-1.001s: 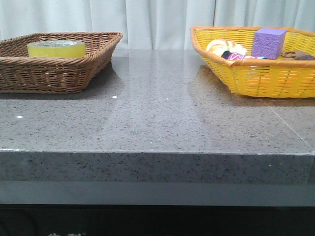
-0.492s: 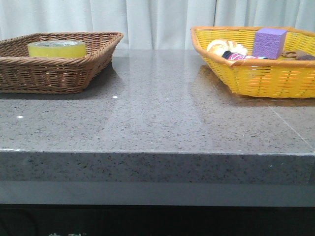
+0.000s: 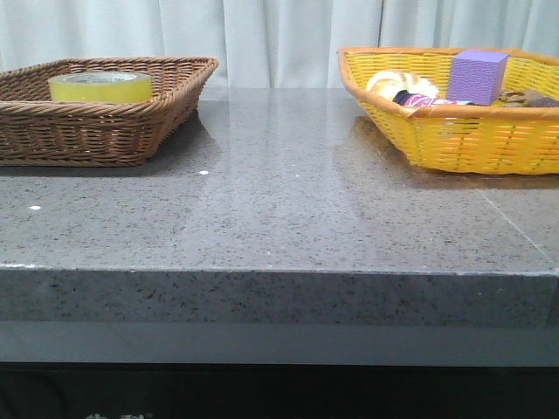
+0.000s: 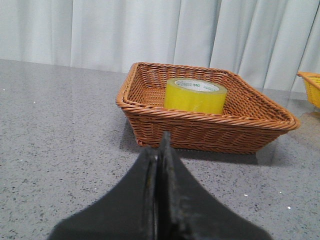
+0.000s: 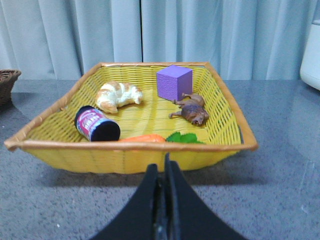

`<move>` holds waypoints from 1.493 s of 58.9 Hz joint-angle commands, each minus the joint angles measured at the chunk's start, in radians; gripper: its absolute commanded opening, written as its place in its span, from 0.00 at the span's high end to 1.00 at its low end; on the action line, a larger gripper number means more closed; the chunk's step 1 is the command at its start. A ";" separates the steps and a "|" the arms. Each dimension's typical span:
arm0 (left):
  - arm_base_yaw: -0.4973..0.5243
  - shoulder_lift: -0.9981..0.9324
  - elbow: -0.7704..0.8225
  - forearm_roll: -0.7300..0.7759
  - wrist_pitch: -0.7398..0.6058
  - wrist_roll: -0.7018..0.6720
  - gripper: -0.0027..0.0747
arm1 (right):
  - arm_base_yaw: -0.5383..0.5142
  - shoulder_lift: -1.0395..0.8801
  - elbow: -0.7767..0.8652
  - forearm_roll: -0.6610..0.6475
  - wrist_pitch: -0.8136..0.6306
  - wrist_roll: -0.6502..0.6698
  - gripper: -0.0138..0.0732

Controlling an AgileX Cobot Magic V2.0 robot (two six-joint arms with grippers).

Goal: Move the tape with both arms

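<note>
While both arms sit back from the baskets:
Tape: flat in brown basket, far left of table.
Left gripper: fingers pressed together, holding nothing.
Right gripper: fingers closed, holding nothing, facing yellow basket with purple cube.
</note>
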 commanded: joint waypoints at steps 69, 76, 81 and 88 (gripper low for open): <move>0.002 -0.016 0.037 -0.008 -0.081 -0.002 0.99 | -0.010 -0.056 0.095 0.080 -0.178 -0.122 0.92; 0.002 -0.016 0.037 -0.008 -0.081 -0.002 0.99 | -0.010 -0.056 0.095 0.080 -0.178 -0.122 0.92; 0.002 -0.016 0.037 -0.008 -0.081 -0.002 0.99 | -0.010 -0.056 0.095 0.080 -0.178 -0.122 0.92; 0.002 -0.016 0.037 -0.008 -0.081 -0.002 0.99 | -0.010 -0.056 0.095 0.080 -0.178 -0.122 0.92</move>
